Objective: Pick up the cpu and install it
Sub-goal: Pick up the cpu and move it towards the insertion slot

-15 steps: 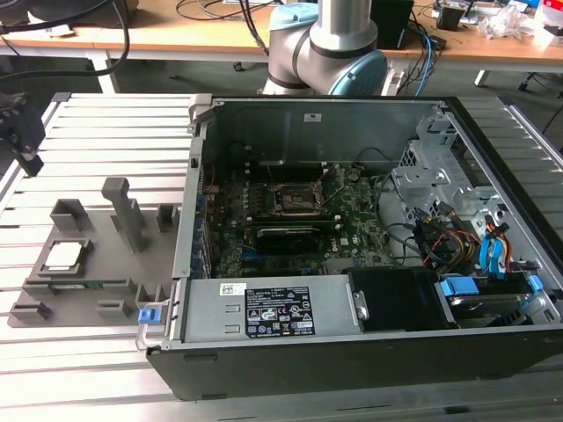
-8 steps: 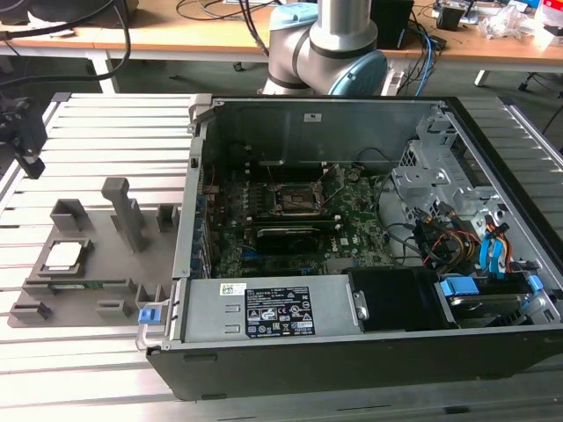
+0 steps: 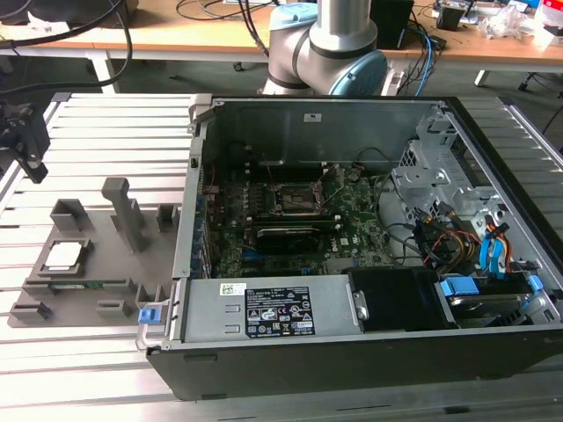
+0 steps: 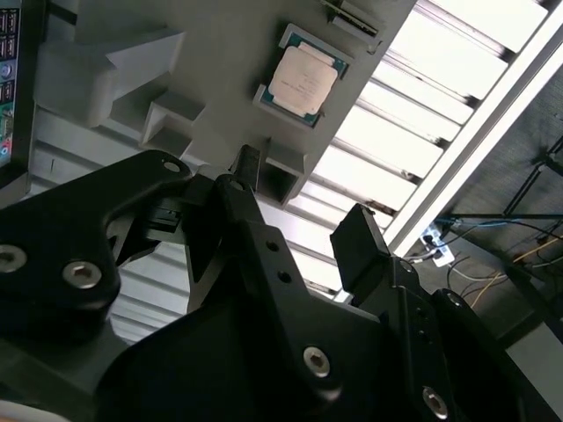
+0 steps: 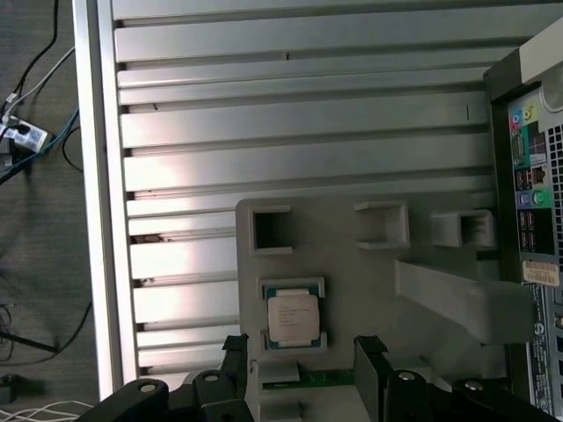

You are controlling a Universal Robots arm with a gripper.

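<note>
- Grey fixture tray (image 3: 106, 255) sits on the slatted table (image 3: 106, 132) beside the open computer case (image 3: 352, 352) — bare slats flank its outer edge.
- Silvery cpu (image 5: 293, 318) lies flat in its pocket on that tray.
- Gripper (image 5: 303, 352) hangs above, pointing down, jaws spread wide — nothing held, cpu untouched.

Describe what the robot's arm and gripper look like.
The arm is a silver-grey tube with pale blue joint caps. The gripper is matte black, with chunky angular links, two blocky fingers and silver screw heads.
</note>
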